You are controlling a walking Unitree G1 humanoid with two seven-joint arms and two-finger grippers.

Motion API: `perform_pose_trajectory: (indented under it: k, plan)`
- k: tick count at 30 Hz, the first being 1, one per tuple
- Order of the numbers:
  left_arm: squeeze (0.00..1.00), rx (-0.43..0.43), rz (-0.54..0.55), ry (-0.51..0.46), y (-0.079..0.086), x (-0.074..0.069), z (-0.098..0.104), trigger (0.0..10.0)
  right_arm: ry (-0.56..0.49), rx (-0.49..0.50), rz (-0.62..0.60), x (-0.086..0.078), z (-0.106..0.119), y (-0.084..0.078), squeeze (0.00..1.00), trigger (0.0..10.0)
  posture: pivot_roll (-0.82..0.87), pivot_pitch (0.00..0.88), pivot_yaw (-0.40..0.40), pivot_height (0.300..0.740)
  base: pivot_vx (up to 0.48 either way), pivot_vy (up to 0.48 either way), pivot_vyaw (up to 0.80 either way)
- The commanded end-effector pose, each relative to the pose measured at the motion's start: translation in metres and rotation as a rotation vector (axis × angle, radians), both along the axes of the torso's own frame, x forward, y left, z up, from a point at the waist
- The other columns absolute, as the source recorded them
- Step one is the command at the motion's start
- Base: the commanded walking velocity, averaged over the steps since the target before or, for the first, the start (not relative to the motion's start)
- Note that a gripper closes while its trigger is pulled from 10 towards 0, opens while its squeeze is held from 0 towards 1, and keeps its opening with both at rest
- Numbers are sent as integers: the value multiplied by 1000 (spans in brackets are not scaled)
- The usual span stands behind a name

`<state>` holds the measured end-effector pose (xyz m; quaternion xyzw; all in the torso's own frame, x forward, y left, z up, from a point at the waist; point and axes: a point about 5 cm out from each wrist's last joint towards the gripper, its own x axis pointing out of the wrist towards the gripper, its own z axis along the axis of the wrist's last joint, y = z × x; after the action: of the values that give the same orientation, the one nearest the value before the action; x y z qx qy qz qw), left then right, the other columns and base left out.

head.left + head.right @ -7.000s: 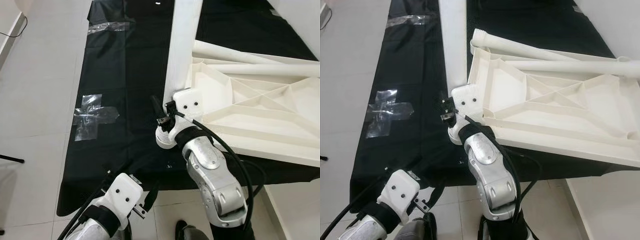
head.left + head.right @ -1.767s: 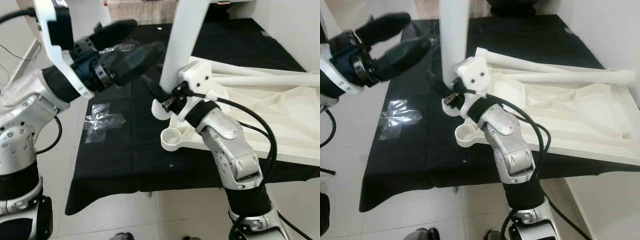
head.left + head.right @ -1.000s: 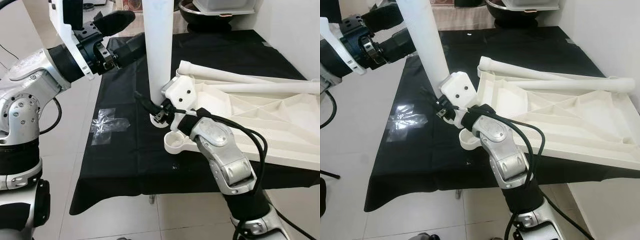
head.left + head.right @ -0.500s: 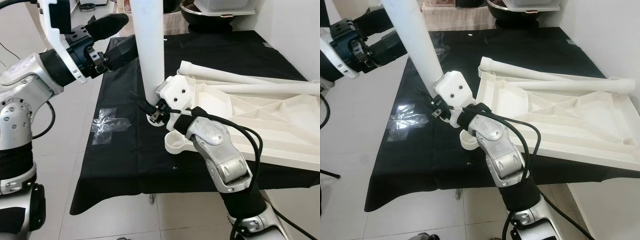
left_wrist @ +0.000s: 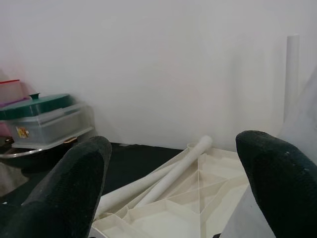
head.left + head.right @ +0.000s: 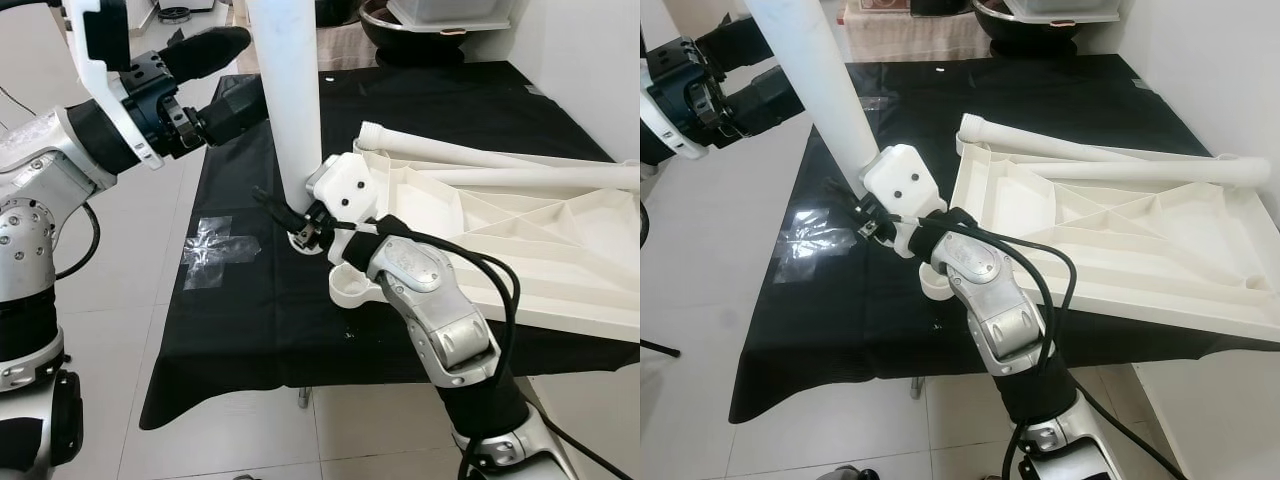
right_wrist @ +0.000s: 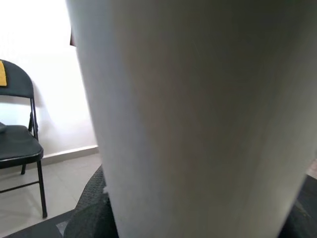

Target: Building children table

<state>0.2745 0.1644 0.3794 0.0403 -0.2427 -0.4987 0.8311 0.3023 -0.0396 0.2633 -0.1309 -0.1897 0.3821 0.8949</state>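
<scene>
White table leg is held nearly upright in the upper centre of the left eye view, its foot in the air above the black cloth just left of the upturned tabletop; right gripper pinches the leg near its base, a black finger showing on either side of the tube; in the right wrist view the leg is very close to the lens; left gripper sits at upper left, level with the leg's upper part, its two thick black fingers spread wide, one just beside the tube; whether it touches cannot be told; two more legs lie across the tabletop's far edge at right; tape patch sticks to the cloth at centre left; dark basin sits at the top edge; white tiled floor lies below.
</scene>
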Motion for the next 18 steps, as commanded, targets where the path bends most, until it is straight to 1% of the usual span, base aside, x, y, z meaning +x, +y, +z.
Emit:
perform_pose_trajectory:
  k: [1,2,4,5,6,8,11,12,14,16,17,18]
  plan:
    - [0,117,-167,-53,-24,-16,-6,10000,98,35,-114,16,-3,-10,0,10000,12,97,14,740,0,0,0]
    - [0,117,-167,-53,-24,-16,-6,10000,98,35,-114,16,-3,-10,0,10000,12,97,14,740,0,0,0]
    - [0,71,-108,-57,-15,-10,0,10000,127,89,-157,21,-2,-15,0,10000,13,99,16,740,0,0,0]
    - [0,59,-102,-56,-13,-9,1,10000,137,103,-170,22,-3,-17,0,10000,13,99,16,740,0,0,0]
    - [0,59,-102,-56,-13,-9,1,10000,137,103,-170,22,-3,-17,0,10000,13,99,16,740,0,0,0]
    - [0,20,-120,-42,-6,-9,4,10000,174,152,-207,25,-3,-22,0,10000,12,100,16,740,0,0,0]
    - [0,11,-133,-35,-3,-9,5,10000,192,178,-232,28,-4,-25,0,10000,13,101,17,740,0,0,0]
    - [0,0,-146,-16,2,-10,3,10000,216,212,-279,32,-5,-31,0,10000,14,104,16,740,0,0,0]
    - [0,2,-137,-9,3,-9,1,10000,209,214,-279,33,-4,-32,0,10000,14,104,16,740,0,0,0]
    - [0,3,-107,-4,1,-5,-2,10000,160,189,-250,30,0,-29,0,10000,14,104,16,740,0,0,0]
    - [0,3,-107,-4,1,-5,-2,10000,160,189,-250,30,0,-29,0,10000,14,104,16,740,0,0,0]
    - [0,4,-86,-3,-2,-2,-4,10000,142,188,-221,27,2,-26,0,10000,7,110,16,740,0,0,0]
